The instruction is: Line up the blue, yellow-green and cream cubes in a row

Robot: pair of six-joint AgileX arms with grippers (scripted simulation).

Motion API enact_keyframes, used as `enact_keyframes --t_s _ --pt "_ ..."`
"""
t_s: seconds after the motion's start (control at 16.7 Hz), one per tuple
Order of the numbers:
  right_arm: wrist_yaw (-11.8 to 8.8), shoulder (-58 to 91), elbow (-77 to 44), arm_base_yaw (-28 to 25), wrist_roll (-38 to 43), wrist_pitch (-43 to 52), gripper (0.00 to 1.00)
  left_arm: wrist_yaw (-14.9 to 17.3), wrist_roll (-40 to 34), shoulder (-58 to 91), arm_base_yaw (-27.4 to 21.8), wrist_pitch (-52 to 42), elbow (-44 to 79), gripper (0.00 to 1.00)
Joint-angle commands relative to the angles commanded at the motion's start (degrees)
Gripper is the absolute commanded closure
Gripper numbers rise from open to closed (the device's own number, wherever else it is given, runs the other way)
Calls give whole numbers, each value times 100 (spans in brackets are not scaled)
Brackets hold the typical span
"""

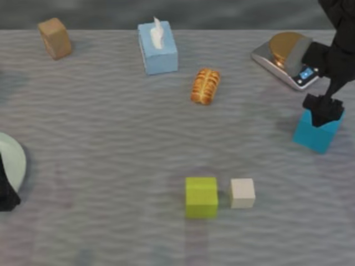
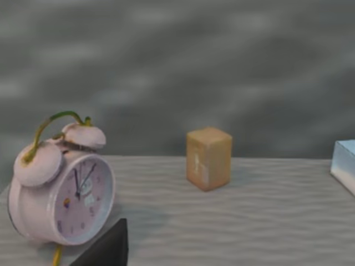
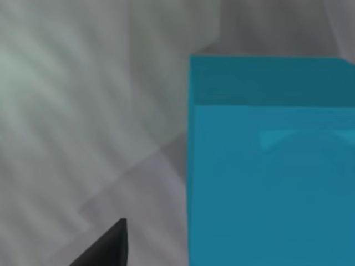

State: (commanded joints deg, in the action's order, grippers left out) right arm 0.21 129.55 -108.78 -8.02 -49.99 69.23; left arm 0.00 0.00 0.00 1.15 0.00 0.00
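Note:
The blue cube (image 1: 316, 136) sits at the far right of the table, and it fills much of the right wrist view (image 3: 266, 166). My right gripper (image 1: 323, 112) hangs open directly over it; one dark fingertip (image 3: 108, 246) shows apart from the cube's side, the other is out of view. The yellow-green cube (image 1: 201, 197) and the smaller cream cube (image 1: 242, 193) stand side by side near the front middle, a small gap between them. My left gripper (image 1: 6, 197) is parked at the left edge, open and holding nothing.
A pale blue tissue box (image 1: 158, 47), a tan block (image 1: 54, 37) and a bread loaf (image 1: 205, 86) lie toward the back. A kitchen scale (image 1: 283, 58) sits behind the right gripper. A white alarm clock (image 2: 61, 188) stands beside the left gripper.

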Motion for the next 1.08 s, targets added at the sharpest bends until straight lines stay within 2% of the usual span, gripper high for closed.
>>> enact_keyframes --t_s 0.3,0.78,1.08 --pt "3 40 69 -21 12 -93 0 0 0 0 0 0 0 0" --pt "5 522 986 -8 16 -1506 0 0 0 0 0 0 0 0" --pt "6 587 1104 -8 15 -1691 0 0 0 0 0 0 0 0"
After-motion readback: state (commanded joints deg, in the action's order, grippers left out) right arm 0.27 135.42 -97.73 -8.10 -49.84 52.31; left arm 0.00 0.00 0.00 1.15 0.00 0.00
